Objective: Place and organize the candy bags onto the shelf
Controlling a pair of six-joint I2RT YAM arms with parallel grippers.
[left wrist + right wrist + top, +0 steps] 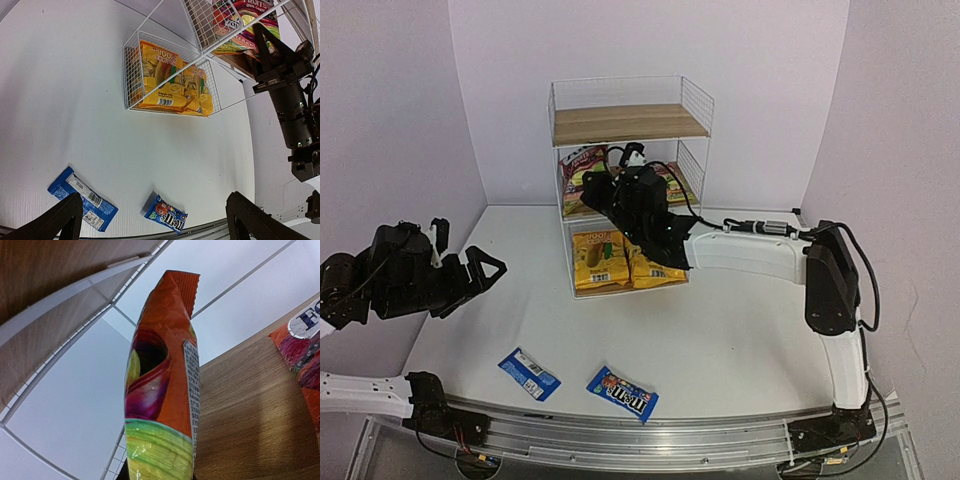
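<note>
The shelf (630, 123) stands at the back. Two yellow-orange bags (598, 258) (655, 266) lie on its bottom board, also in the left wrist view (159, 75). My right gripper (603, 186) reaches into the middle level, shut on a red-pink bag (162, 385) held edge-on over the board (240, 410); it shows from above (582, 163). The other red-pink bag (300, 352) lies to its right (676, 182). Two blue packets (529, 373) (622, 392) lie near the table's front (82, 197) (166, 214). My left gripper (485, 268) is open, empty, raised at the left.
The shelf's top board (630, 123) holds nothing. The right arm (750, 255) stretches across the table from the right to the shelf front. A metal rail (650, 440) runs along the near table edge. Walls close in the back and sides.
</note>
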